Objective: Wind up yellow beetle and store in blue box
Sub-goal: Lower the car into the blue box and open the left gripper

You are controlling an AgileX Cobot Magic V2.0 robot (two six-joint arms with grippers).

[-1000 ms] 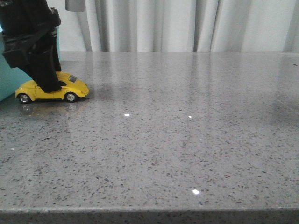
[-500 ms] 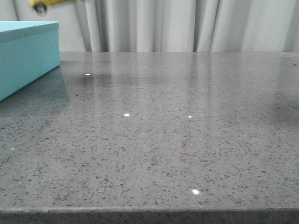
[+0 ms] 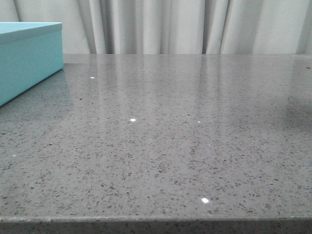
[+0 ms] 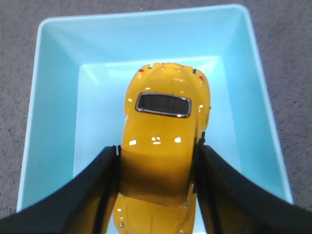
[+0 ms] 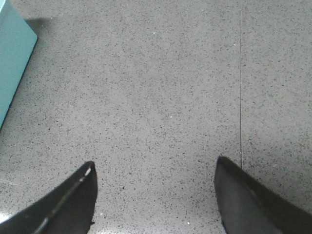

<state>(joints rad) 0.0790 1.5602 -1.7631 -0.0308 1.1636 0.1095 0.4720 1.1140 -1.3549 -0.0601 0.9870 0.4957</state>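
In the left wrist view my left gripper is shut on the yellow beetle, its black fingers pressed on both sides of the car's body. The car hangs above the open inside of the blue box, apart from its floor. The blue box also shows at the far left of the front view and at the edge of the right wrist view. My right gripper is open and empty above the bare grey table. Neither arm nor the car shows in the front view.
The speckled grey stone table stretches to the right of the box. A thin seam runs across it in the right wrist view. White curtains hang behind the table's far edge.
My left gripper has lifted the yellow beetle off the table beside the box, up and out of the front view. The car now hangs over the open box.
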